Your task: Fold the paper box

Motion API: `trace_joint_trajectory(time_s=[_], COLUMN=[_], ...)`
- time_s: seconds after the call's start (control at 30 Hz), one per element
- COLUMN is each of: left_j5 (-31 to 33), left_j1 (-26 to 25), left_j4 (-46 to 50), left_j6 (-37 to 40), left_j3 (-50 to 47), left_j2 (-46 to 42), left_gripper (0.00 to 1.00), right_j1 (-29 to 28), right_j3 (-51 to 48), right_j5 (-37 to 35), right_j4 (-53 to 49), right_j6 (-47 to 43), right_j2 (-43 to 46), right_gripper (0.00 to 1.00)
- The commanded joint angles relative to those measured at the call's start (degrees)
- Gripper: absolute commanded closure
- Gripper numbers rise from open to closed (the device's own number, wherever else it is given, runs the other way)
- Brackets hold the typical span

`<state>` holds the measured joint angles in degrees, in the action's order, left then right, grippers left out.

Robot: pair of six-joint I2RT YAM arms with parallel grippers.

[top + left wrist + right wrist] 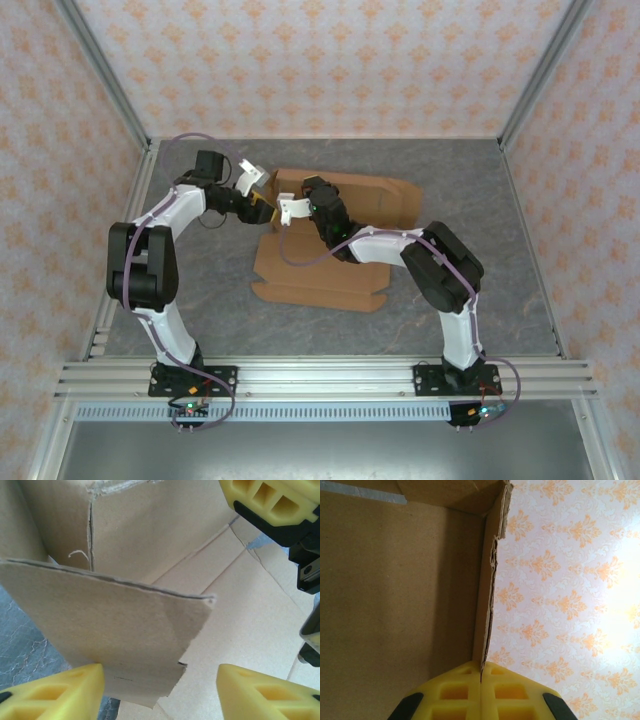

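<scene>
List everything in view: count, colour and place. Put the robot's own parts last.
paper box: one, brown cardboard, partly folded, middle of the table
table: one, grey marbled, under the box
walls: three, pale with an orange pattern, around the table
frame rails: several, silver, along the near edge and up the corners
left arm: one, white and black, reaching to the box's far left corner
right arm: one, white and black, reaching over the box
left gripper: one, yellow, open astride a raised flap of the box
right gripper: one, yellow, shut on an upright edge of the box
</scene>
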<state>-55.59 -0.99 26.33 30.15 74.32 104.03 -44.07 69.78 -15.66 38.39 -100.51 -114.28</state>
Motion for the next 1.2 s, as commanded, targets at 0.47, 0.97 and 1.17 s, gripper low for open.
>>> trace_joint_trajectory(time_s=[0.47,0.97,1.17], left_j5=[-6.7,-0.5,-1.8], left_j1=[0.3,5.0,7.5], left_j4=[4.5,-1.7,-3.4], left_j6=[4.8,-3.5,-4.2], left_j3=[2.3,-0.5,-1.8], left_j2=[2.3,-1.5,-3.0], left_gripper=[0.6,0.51,0.39], right_j1=[0.1,0.0,0.0], right_j3=[1.2,1.3,1.9], right_j5=[-1.2,-1.3,-1.0], right_j4=[-1.6,-2.2,-2.2], right_j6=[1.0,1.1,1.0], right_j2=[0.0,0.2,-0.4], right_gripper=[1.0,1.0,1.0])
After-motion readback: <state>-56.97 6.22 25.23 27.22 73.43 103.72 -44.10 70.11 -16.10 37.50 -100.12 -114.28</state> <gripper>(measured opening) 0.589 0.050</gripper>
